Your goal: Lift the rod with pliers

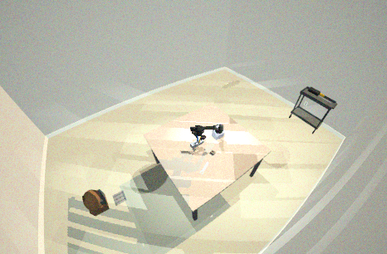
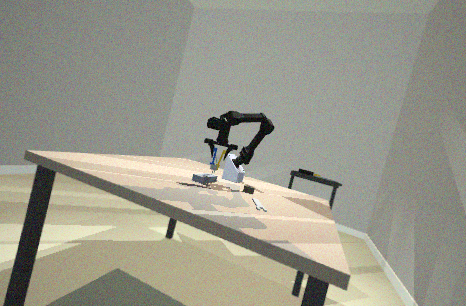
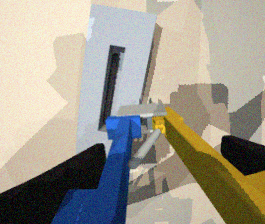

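The locking pliers (image 3: 121, 167) (image 2: 214, 157), with one blue and one yellow handle, hang jaws down in the air. The handles are spread apart. My gripper (image 3: 163, 147) (image 2: 220, 154) is shut on the handles, its black fingers outside them. The grey head covers the near right end of the channel block in the wrist view; the jaw tips are hidden there. The pale blue-grey channel block (image 3: 133, 35) (image 2: 205, 178) lies on the table, with a narrow dark slot. The pliers are above it and slightly right in the exterior view. The rod cannot be made out in the slot.
A small dark block (image 2: 248, 189) (image 1: 213, 153), perhaps the holster, stands on the wooden table (image 2: 154, 180), right of the channel block in the exterior view. A flat pale tool (image 2: 259, 204) (image 1: 204, 167) lies in front of it. The white arm base (image 2: 233, 171) stands close to the channel block.
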You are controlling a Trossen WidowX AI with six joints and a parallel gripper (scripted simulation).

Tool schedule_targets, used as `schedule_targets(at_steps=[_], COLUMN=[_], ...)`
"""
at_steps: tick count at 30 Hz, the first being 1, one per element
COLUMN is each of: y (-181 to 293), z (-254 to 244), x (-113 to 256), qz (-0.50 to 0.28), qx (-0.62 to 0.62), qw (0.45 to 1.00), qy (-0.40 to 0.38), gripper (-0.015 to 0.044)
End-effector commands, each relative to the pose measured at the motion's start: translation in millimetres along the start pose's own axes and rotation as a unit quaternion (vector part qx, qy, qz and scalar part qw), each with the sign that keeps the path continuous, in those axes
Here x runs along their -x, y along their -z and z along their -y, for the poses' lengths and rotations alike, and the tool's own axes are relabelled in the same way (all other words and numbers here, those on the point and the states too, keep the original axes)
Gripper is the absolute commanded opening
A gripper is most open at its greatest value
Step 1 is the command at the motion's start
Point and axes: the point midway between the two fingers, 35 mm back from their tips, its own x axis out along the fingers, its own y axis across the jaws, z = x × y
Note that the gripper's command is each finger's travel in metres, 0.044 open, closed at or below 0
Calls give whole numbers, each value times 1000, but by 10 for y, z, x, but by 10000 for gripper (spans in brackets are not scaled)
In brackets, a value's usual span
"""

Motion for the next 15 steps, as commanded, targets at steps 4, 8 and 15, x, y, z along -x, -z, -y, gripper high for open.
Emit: schedule_targets(at_steps=[4, 8, 15], y=[-20, -41, -81], z=[-128, -193, -305], x=[23, 20, 14], qz=[-4, -5, -6], qx=[-38, -60, -99], qw=[999, 998, 995], qy=[-3, -2, 1], gripper=[318, 318, 318])
